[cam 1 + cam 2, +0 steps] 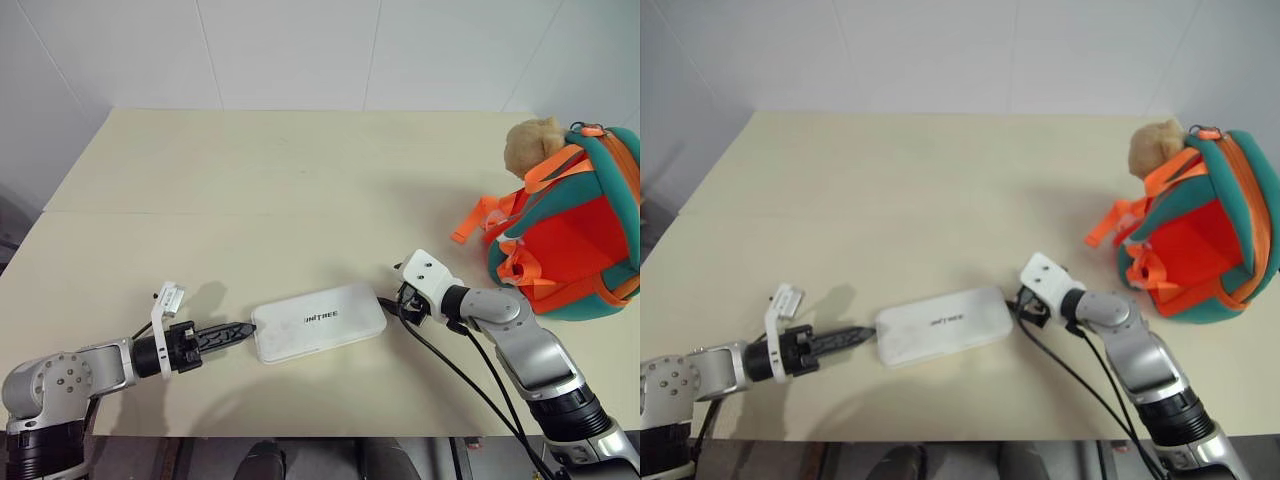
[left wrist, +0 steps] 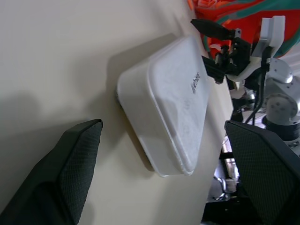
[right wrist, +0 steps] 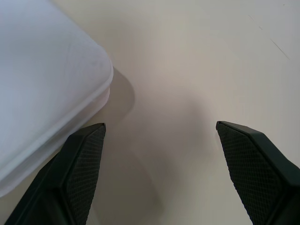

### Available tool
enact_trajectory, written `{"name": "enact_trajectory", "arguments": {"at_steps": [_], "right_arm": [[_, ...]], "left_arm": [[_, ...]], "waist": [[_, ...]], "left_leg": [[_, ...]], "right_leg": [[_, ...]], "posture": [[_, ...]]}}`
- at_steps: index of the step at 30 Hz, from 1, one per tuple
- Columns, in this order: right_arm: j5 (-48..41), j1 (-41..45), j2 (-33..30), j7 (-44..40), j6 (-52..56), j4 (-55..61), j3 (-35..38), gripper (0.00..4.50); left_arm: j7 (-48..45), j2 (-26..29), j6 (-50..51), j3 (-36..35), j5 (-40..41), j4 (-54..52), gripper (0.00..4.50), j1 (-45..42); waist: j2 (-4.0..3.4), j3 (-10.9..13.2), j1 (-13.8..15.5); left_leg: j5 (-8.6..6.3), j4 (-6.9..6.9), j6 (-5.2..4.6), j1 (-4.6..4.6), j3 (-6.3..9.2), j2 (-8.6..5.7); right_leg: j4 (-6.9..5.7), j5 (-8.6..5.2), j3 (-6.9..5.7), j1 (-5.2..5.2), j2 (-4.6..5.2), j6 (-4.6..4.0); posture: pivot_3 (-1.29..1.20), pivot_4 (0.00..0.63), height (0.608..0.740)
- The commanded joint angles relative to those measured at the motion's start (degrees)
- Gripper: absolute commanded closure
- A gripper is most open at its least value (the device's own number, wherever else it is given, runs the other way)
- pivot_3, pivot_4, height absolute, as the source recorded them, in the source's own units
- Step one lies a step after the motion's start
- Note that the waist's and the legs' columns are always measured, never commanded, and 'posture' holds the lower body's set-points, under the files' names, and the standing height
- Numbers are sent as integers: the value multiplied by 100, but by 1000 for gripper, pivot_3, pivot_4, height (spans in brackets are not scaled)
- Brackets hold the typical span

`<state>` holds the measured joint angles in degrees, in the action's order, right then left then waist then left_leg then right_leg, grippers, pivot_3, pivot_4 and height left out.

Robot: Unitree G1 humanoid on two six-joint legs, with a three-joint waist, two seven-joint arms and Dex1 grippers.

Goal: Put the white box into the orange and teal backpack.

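We're at the approach: the box (image 1: 319, 322) lies flat on the worktop (image 1: 280, 180), near its front edge, and nothing has hold of it yet. At its left short end sits the left end effector (image 1: 238, 332), fingers spread wide, tips just beside the box's corner; whether they touch it I can't tell. The left wrist view looks along the box's length, one finger (image 2: 70, 173) low beside the near end and the other well off to the far side.

At the opposite short end, the right end effector (image 1: 392, 305) is also wide open, hovering just beside the box's right corner. In the right wrist view one finger (image 3: 79, 164) sits right under the rounded rim, the other out over bare worktop.

So my read: the two arms are bracketing the box end to end for a left-handed pickup. The next move calls for the left one to move in over its short end, one finger above the lid, and grip it there while the right stays still.

The box itself: flat, glossy white, rounded corners, small dark lettering on the lid, a seam running round the side. Slick shell, so I'd expect little friction for those fingers.

Farther back on the right stands the backpack (image 1: 570, 240), well apart from the box, orange inside, teal edging, straps dangling, a tan plush toy (image 1: 530, 145) at its top. Its mouth looks open toward the box.
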<state>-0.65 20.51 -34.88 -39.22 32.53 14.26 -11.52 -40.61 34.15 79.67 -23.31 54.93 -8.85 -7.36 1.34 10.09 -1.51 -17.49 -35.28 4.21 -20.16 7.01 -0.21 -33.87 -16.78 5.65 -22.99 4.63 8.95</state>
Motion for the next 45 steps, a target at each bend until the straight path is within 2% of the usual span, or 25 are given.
{"name": "enact_trajectory", "arguments": {"at_steps": [1,11,23,41,45], "right_arm": [[15,79,39,-34,-64,19,-40,0],[19,173,42,-54,-78,-70,-86,0],[25,164,28,-100,-29,-29,-124,0],[23,117,-11,-191,-1,62,-109,0],[27,99,-27,-185,-6,59,-89,0]], "left_arm": [[203,-263,335,356,124,-69,49,217],[361,-670,154,549,151,119,49,26],[814,-1116,252,424,297,120,49,-274],[1359,-1446,218,270,432,267,49,-874],[1289,-1333,108,277,408,386,1205,-835]], "waist": [[-1,-1,2],[-10,-6,3],[-11,-7,11],[-11,-6,0],[-10,-5,-2]], "left_leg": [[0,-1,0,0,0,0],[0,-23,0,-1,1,-2],[0,-44,-1,-1,5,-4],[-1,-57,0,-3,10,-4],[-1,-58,0,-5,10,-4]], "right_leg": [[0,0,0,0,0,0],[-6,1,-2,8,0,2],[-6,6,-3,20,0,10],[-6,9,-8,26,-1,14],[-6,9,-9,24,-1,14]], "posture": [[0,150,740],[0,150,740],[0,150,740],[0,150,740],[0,150,740]]}}
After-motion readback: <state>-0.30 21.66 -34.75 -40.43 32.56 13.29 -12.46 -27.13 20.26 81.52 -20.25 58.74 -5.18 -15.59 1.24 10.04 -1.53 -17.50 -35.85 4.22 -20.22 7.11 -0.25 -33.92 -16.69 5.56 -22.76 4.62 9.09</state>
